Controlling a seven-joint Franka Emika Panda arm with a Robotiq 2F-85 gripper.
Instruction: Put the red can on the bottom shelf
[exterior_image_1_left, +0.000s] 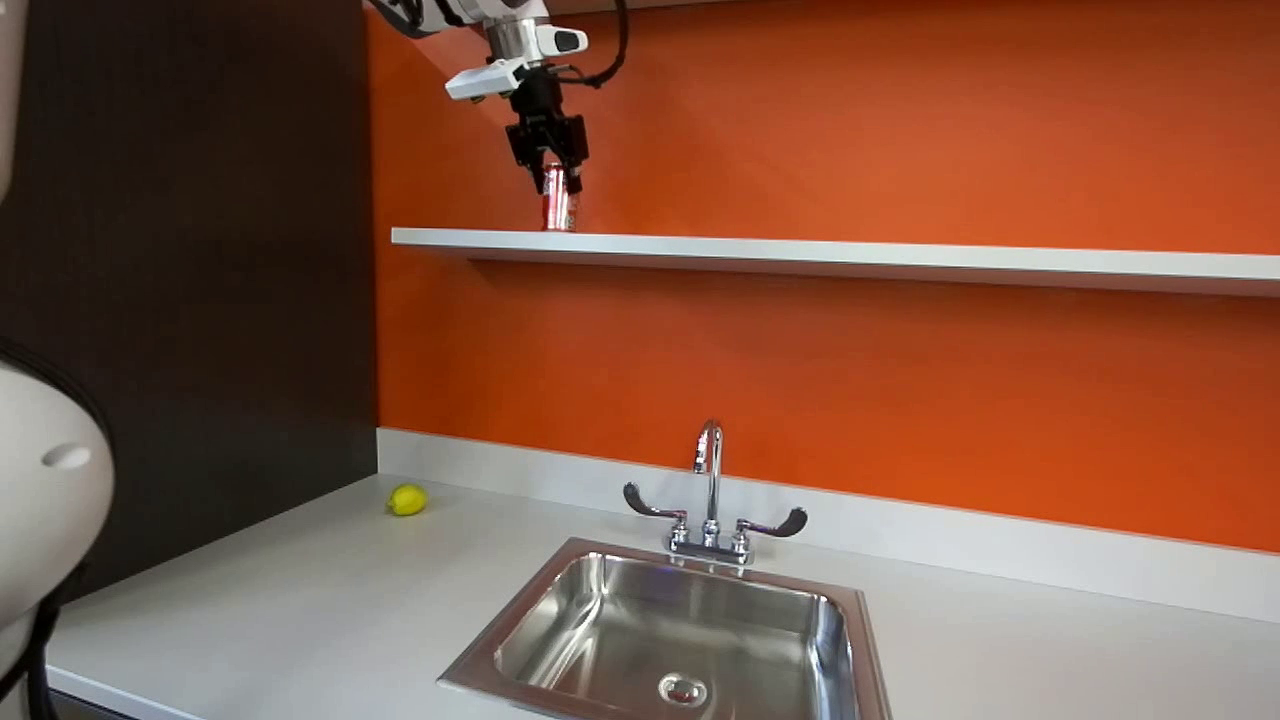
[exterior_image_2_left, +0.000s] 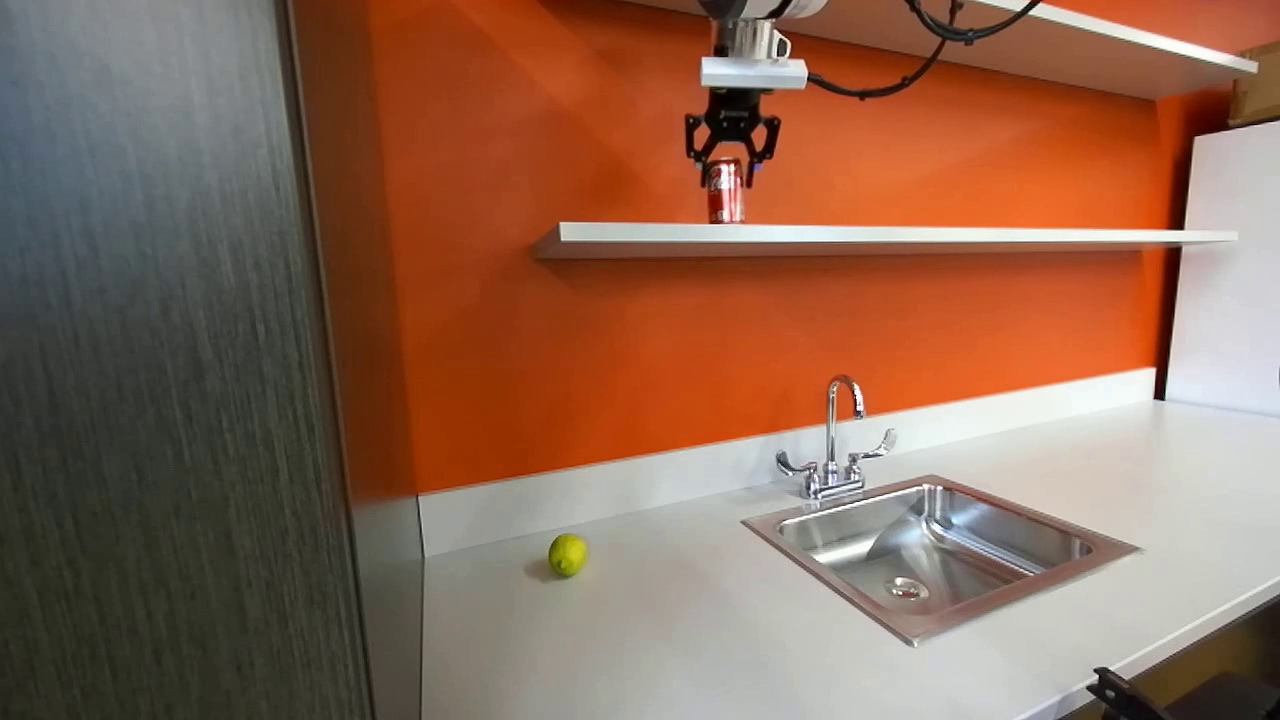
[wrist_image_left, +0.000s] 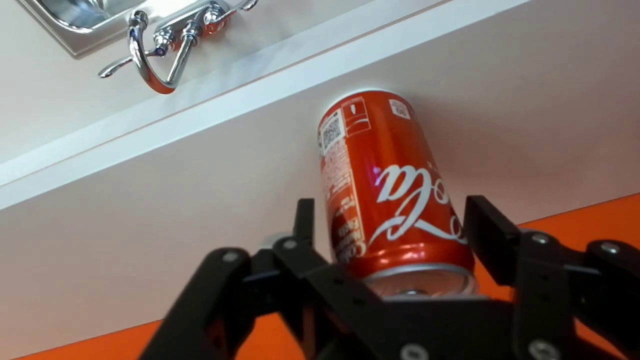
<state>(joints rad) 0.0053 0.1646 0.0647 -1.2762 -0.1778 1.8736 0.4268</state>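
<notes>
The red can (exterior_image_1_left: 556, 213) stands upright on the bottom shelf (exterior_image_1_left: 850, 254), near the shelf's end by the dark panel. In an exterior view, the can (exterior_image_2_left: 727, 207) also stands on the shelf board (exterior_image_2_left: 900, 236). My gripper (exterior_image_2_left: 727, 182) points down from above, with its fingers on either side of the can's upper part. In the wrist view the gripper (wrist_image_left: 390, 215) is open around the can (wrist_image_left: 382, 145). A gap shows between the left finger and the can; the right finger is close to it or touching. The can's base meets the shelf surface (wrist_image_left: 210, 200).
An upper shelf (exterior_image_2_left: 1120, 30) hangs above the arm. Below are a countertop (exterior_image_1_left: 300, 600), a sink (exterior_image_1_left: 870, 640) with a faucet (exterior_image_1_left: 712, 490), and a yellow lemon (exterior_image_1_left: 407, 500). A dark panel (exterior_image_1_left: 200, 250) borders the shelf's end, and the orange wall (exterior_image_1_left: 900, 130) is behind.
</notes>
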